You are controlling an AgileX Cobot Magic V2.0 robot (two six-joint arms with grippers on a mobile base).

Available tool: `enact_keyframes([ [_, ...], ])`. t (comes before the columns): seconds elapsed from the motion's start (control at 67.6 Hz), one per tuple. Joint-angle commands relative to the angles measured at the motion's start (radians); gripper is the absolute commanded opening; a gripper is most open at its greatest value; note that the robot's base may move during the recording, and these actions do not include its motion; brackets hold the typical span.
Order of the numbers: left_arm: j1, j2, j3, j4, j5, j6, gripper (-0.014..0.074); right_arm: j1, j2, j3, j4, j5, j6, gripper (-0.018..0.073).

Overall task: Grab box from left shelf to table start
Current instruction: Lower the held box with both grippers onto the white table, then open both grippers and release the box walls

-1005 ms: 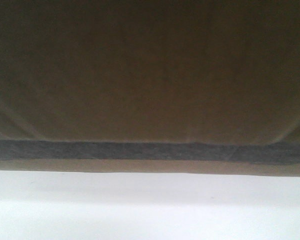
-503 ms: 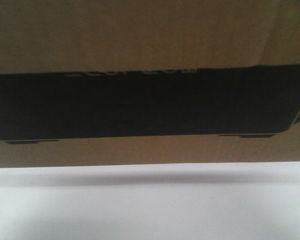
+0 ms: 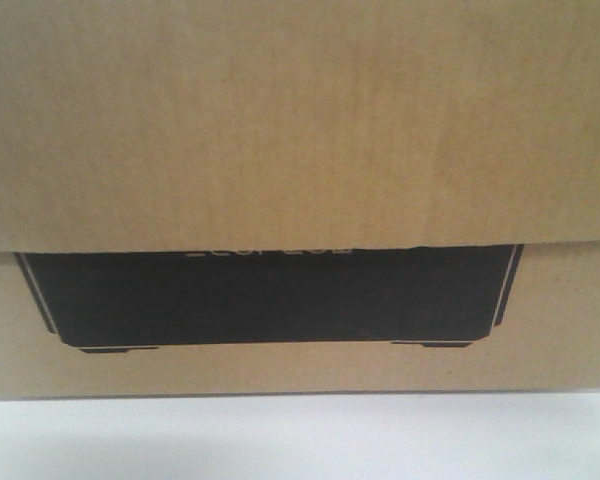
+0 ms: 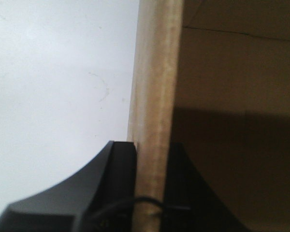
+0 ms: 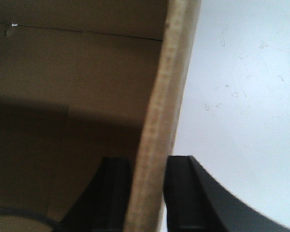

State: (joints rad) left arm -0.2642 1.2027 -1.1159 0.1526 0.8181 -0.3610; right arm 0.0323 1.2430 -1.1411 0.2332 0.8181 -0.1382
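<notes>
While my two hands each pinch one thin wall of the box [image 3: 300, 130], the carton fills nearly the whole front view. A flap edge crosses the middle of that frame, and below it sits the black printed panel [image 3: 270, 300] with pale lettering half hidden along its top. A strip of white surface [image 3: 300, 440] runs along the bottom of the frame, and the box's lower edge appears to meet it, though I cannot tell whether it is fully resting.

Seen from my left wrist, my left hand [image 4: 151, 193] is clamped on an upright cardboard wall [image 4: 154, 96] at the lower centre, with a dark finger on either side, white surface to the left and the box's shadowed interior to the right. Seen from my right wrist, my right hand [image 5: 145, 193] grips the opposite wall [image 5: 159, 121] the same way, interior to the left, white surface to the right.

My worry is the grip itself: each hand holds only a single corrugated edge, so the wall could buckle, tear or slide out. If one hand lets go ahead of the other while the box is not flat, it could tip or twist. I judge pressing down further could crush the wall.
</notes>
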Motion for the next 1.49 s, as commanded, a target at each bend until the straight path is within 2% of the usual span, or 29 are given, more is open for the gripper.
enact_keyframes([
  [0.0, 0.021, 0.011, -0.045, 0.042, -0.120, -0.003, -0.0083, -0.004, -0.022, -0.043, 0.009, -0.087, 0.010, 0.0060],
  [0.089, 0.024, 0.039, -0.045, 0.017, -0.120, 0.031, 0.0006, -0.004, -0.019, -0.043, 0.009, -0.079, 0.010, 0.0065],
  [0.163, 0.024, 0.055, -0.045, -0.007, -0.118, 0.041, 0.0157, -0.004, -0.019, -0.043, 0.009, -0.070, 0.010, 0.0123],
  [0.281, 0.024, 0.061, -0.045, -0.026, -0.123, 0.041, 0.0402, -0.004, -0.019, -0.043, 0.001, -0.063, 0.010, 0.0353],
  [0.34, 0.024, 0.061, -0.045, -0.026, -0.123, 0.041, 0.0461, -0.004, -0.019, -0.043, -0.019, -0.063, 0.010, 0.0470],
  [0.429, 0.024, 0.061, -0.055, -0.026, -0.111, 0.041, 0.0487, -0.004, -0.021, -0.043, -0.057, -0.059, 0.010, 0.0625],
  [0.458, 0.024, 0.061, -0.059, -0.026, -0.108, 0.041, 0.0487, -0.004, -0.022, -0.043, -0.068, -0.059, 0.011, 0.0640],
  [0.547, 0.024, 0.059, -0.081, -0.026, -0.097, 0.041, 0.0487, -0.004, -0.029, -0.043, -0.103, -0.056, 0.017, 0.0627],
  [0.695, 0.024, 0.028, -0.132, -0.026, -0.067, 0.043, 0.0487, -0.004, -0.074, -0.062, -0.108, -0.052, 0.017, 0.0627],
  [0.769, 0.024, -0.003, -0.163, -0.035, -0.039, 0.069, 0.0486, -0.004, -0.109, -0.089, -0.108, -0.039, 0.017, 0.0627],
  [0.872, 0.024, -0.075, -0.181, -0.061, -0.014, 0.119, 0.0467, -0.004, -0.181, -0.120, -0.108, -0.008, 0.025, 0.0617],
  [0.961, 0.024, -0.153, -0.178, -0.061, 0.016, 0.138, 0.0405, -0.004, -0.255, -0.123, -0.108, 0.009, 0.052, 0.0551],
  [1.065, 0.024, -0.267, -0.139, -0.061, 0.026, 0.163, 0.0272, -0.004, -0.348, -0.114, -0.108, 0.051, 0.057, 0.0365],
  [1.109, 0.024, -0.326, -0.108, -0.061, 0.024, 0.169, 0.0191, -0.004, -0.399, -0.100, -0.108, 0.058, 0.057, 0.0235],
  [1.198, 0.024, -0.447, -0.031, -0.061, 0.019, 0.173, 0.0023, -0.004, -0.495, -0.048, -0.108, 0.048, 0.057, 0.0045],
  [1.272, 0.024, -0.552, 0.044, -0.060, -0.001, 0.173, -0.0113, -0.004, -0.589, 0.030, -0.108, 0.022, 0.057, 0.0064],
  [1.331, 0.024, -0.625, 0.118, -0.060, -0.036, 0.173, -0.0085, -0.004, -0.667, 0.095, -0.108, 0.002, 0.056, 0.0055],
  [1.479, 0.024, -0.799, 0.319, -0.040, -0.152, 0.173, -0.0099, -0.004, -0.844, 0.312, -0.110, -0.093, 0.048, 0.0057],
])
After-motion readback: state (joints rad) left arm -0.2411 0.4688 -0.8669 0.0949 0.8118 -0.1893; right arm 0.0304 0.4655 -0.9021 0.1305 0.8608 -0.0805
